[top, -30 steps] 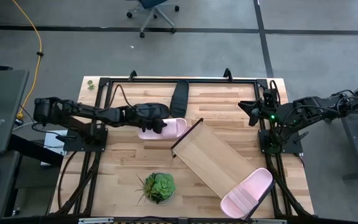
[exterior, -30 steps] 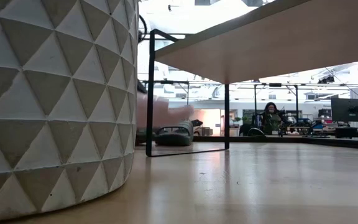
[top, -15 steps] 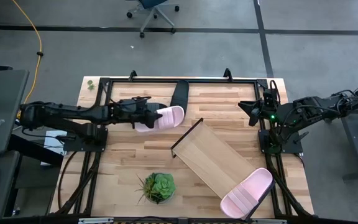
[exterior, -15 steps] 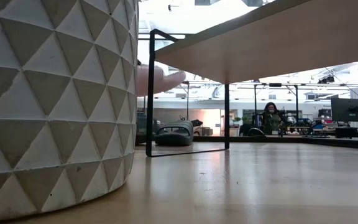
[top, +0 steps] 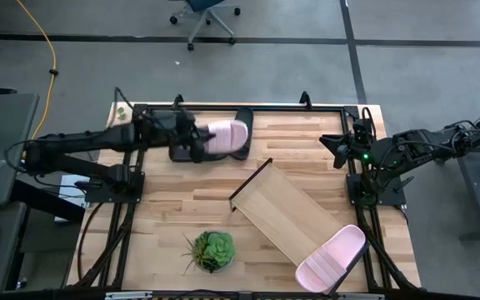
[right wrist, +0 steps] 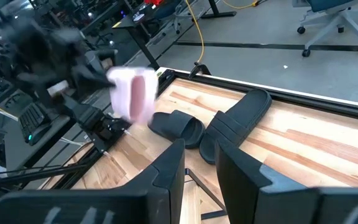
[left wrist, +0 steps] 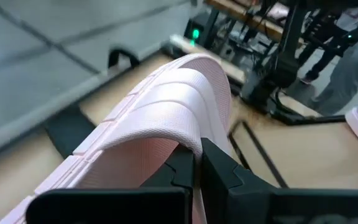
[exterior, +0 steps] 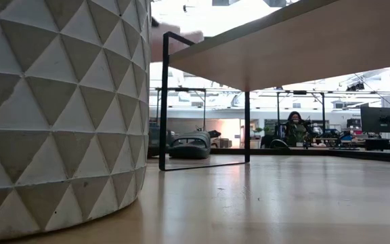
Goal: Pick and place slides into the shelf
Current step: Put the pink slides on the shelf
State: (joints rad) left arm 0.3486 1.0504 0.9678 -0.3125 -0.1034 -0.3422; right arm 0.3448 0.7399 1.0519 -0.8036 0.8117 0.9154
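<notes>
My left gripper (top: 200, 142) is shut on a pale pink slide (top: 226, 134) and holds it in the air over the table's far left part. In the low view that pink slide (exterior: 175, 37) shows high up. One black slide (top: 242, 123) lies at the far edge, and another black slide (right wrist: 176, 125) lies below the held one. The shelf (top: 294, 212) stands slantwise on the table, with the second pink slide (top: 332, 258) resting on its near right end. My right gripper (top: 337, 150) waits open at the right side. My left gripper (left wrist: 196, 168) pinches the pink slide's ribbed strap at its edge (left wrist: 178, 144) between the two fingers. It comes from the table's left side, roughly level. The slide is lifted clear of the table and sticks out beyond the fingers toward the right.
A green plant (top: 213, 250) in a white faceted pot (exterior: 59, 115) stands near the front edge, left of the shelf. A black metal frame (top: 223, 107) runs around the tabletop. Bare wood lies between the plant and the black slides.
My left gripper has risen with the pink slide and moved toward the far edge. The slide, low by the shelf's far left corner a second ago, now hangs clear well above the table.
</notes>
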